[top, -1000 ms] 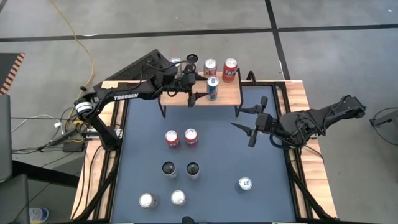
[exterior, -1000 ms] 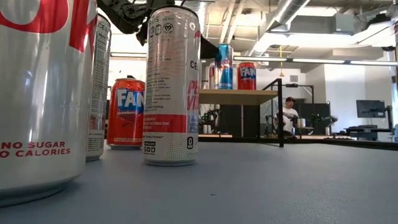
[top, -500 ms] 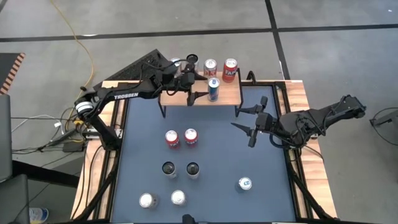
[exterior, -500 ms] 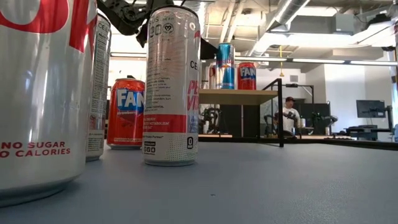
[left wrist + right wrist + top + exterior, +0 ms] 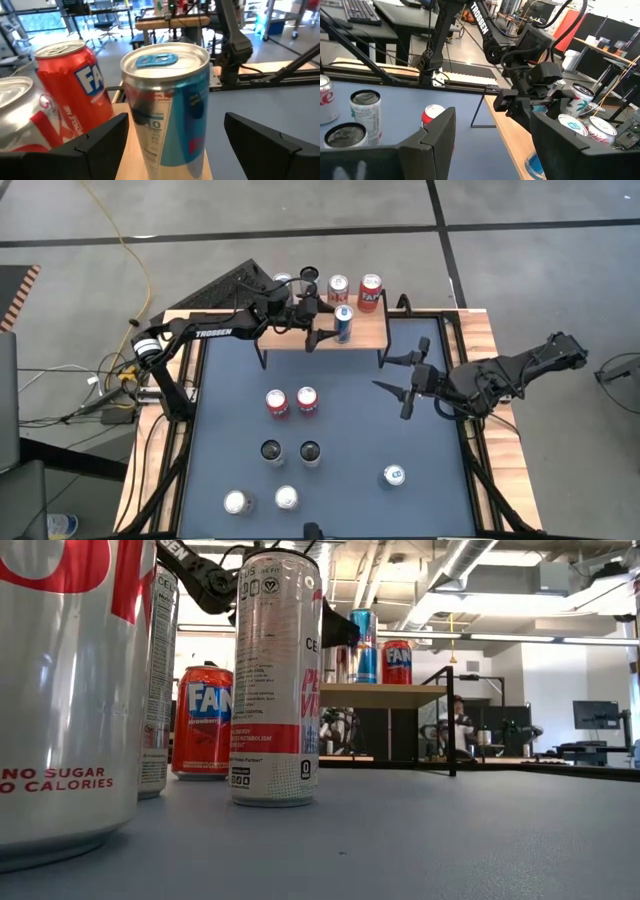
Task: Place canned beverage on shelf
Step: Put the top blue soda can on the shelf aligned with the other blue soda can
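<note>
1. On the shelf (image 5: pixel 365 328), a blue can (image 5: pixel 167 102) stands upright between the left gripper's (image 5: pixel 322 321) wide-open fingers, untouched.
2. Well right, the right gripper (image 5: pixel 392 372) hovers open, empty.

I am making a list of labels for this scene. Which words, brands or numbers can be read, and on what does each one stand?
"TROSSEN": on the dark left arm.
"FAN": on the short red can standing on the table.
"NO SUGAR" and "0 CALORIES": on the big silver can nearest the low camera.
"FA": on the red can on the light wooden shelf.
Small print on the tall white can: too small to read.
</note>
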Robot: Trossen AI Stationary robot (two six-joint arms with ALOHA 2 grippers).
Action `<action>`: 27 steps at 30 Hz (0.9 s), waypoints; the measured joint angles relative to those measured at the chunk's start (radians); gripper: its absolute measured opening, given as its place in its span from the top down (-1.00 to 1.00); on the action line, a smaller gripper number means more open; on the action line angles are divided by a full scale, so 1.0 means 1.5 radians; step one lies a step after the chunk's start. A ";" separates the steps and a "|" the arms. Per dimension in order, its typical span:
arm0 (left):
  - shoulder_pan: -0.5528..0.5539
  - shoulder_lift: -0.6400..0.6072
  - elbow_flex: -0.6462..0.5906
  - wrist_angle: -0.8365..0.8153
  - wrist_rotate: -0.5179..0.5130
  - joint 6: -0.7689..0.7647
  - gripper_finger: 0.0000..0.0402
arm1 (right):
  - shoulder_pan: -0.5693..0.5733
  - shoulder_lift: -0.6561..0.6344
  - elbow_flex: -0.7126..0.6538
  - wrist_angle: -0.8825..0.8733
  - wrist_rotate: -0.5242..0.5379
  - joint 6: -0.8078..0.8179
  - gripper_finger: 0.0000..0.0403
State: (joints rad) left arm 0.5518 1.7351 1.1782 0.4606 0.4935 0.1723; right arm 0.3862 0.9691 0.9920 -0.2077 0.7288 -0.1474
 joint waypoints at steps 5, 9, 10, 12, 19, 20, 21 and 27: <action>-0.002 0.004 0.000 0.005 0.005 0.000 -0.58 | -0.001 0.000 0.000 -0.001 0.000 0.000 -0.21; -0.006 0.014 0.000 0.022 -0.004 -0.008 -0.58 | -0.001 0.000 0.000 0.000 0.000 -0.001 -0.21; -0.006 0.013 0.000 0.023 -0.006 -0.005 -0.58 | -0.001 0.000 0.000 0.000 0.000 0.000 -0.21; -0.006 0.012 0.001 0.020 -0.006 0.000 -0.58 | -0.001 0.000 0.000 -0.001 0.000 0.000 -0.21; -0.006 0.012 0.001 0.030 -0.004 -0.007 -0.58 | -0.001 0.000 0.000 -0.001 0.000 0.000 -0.21; -0.006 0.013 0.001 0.031 -0.004 -0.009 -0.58 | -0.001 0.000 0.000 -0.001 0.000 0.000 -0.21; -0.006 0.013 0.001 0.035 -0.006 -0.009 -0.58 | -0.001 0.000 0.000 0.000 0.000 0.000 -0.21; -0.009 0.035 0.004 0.054 -0.009 -0.021 -0.58 | -0.001 0.000 0.000 0.000 0.000 0.000 -0.21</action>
State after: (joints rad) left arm 0.5377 1.7880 1.1847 0.5415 0.4796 0.1406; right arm 0.3847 0.9695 0.9920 -0.2077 0.7294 -0.1474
